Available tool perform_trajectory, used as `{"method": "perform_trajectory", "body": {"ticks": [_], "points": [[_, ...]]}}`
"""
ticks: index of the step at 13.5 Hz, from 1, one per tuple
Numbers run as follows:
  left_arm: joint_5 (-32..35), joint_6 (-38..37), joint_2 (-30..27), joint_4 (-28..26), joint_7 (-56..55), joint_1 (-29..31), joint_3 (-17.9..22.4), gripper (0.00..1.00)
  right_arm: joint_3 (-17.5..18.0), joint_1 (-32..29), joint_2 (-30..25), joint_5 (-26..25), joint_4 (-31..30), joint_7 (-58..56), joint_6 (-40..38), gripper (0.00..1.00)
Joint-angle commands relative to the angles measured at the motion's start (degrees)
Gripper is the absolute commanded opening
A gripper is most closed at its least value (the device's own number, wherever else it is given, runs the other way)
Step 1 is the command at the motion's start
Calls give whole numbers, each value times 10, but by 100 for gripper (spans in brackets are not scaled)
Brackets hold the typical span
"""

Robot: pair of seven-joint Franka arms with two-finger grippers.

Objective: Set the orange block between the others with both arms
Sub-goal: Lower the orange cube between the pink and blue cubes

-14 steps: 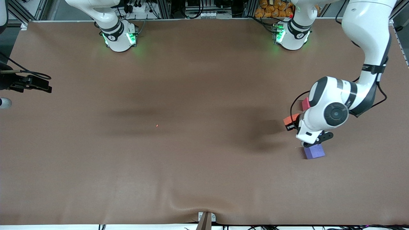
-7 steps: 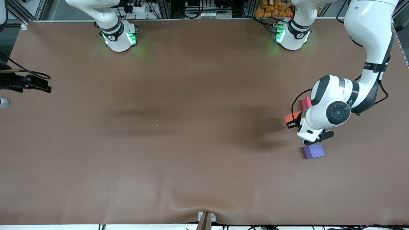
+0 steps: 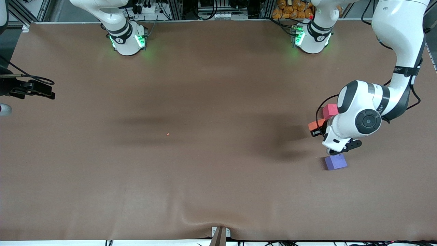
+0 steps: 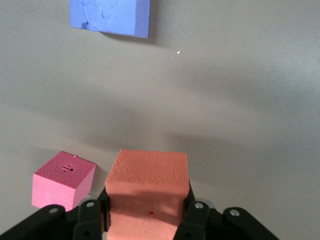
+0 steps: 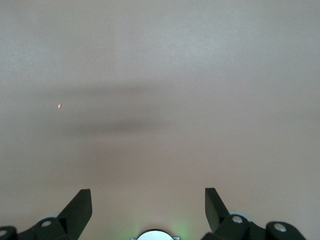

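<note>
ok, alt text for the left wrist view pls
The left gripper is shut on the orange block, held above the brown table. The red-pink cube sits on the table beside the held block, and the purple cube lies apart from both, partly cut off at the picture's edge.

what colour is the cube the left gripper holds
Orange; the matte foam cube in the left gripper shows best in the left wrist view.
</note>
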Motion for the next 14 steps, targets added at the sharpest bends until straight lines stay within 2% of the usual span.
{"method": "perform_trajectory", "body": {"ticks": [1,5,9,14], "points": [[11,-8,-38,-26,35,30,-6,0,2,3,-3,-6,4,-4,-3,100],[11,-7,-47,-46,71,44,-5,0,2,3,-3,-6,5,-4,-2,100],[12,10,-91,-103,88,65,-6,0,2,3,-3,-5,4,-4,-2,100],[12,60,-73,-109,135,99,-5,0,2,3,-2,-6,4,-4,-3,100]]}}
